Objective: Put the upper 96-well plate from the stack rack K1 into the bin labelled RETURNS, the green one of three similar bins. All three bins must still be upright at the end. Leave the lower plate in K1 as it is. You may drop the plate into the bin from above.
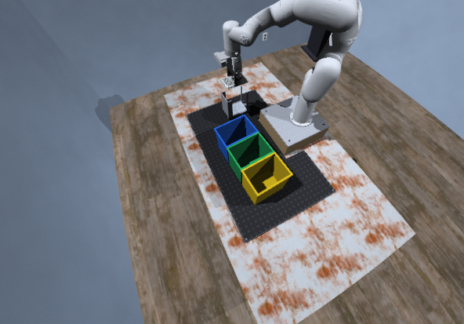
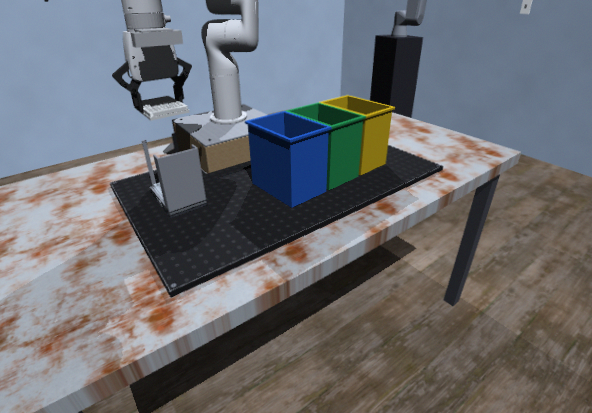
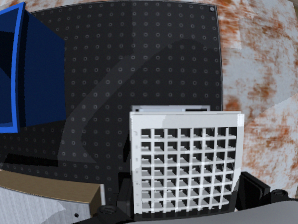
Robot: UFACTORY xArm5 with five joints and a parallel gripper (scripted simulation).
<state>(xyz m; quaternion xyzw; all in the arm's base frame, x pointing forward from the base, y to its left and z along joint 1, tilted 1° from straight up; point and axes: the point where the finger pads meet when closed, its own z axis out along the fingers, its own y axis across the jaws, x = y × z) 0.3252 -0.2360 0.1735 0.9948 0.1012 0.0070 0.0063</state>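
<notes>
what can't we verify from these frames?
- RETURNS label: no lettering readable on the green bin in any view.
- Lower plate: in the exterior view, rack K1's side panel hides it; too small from top.

Soft, even light from above; my arm's shadow falls faintly across the mat [image 2: 240, 229]. My wrist view bulges at the edges, and the desk [image 1: 164, 227] looks perhaps slightly blurred.

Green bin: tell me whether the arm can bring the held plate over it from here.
Probably yes. The tool holds the plate well above the rack and higher than the bin rims; only the blue bin lies before the green bin, whose top is open.
</notes>
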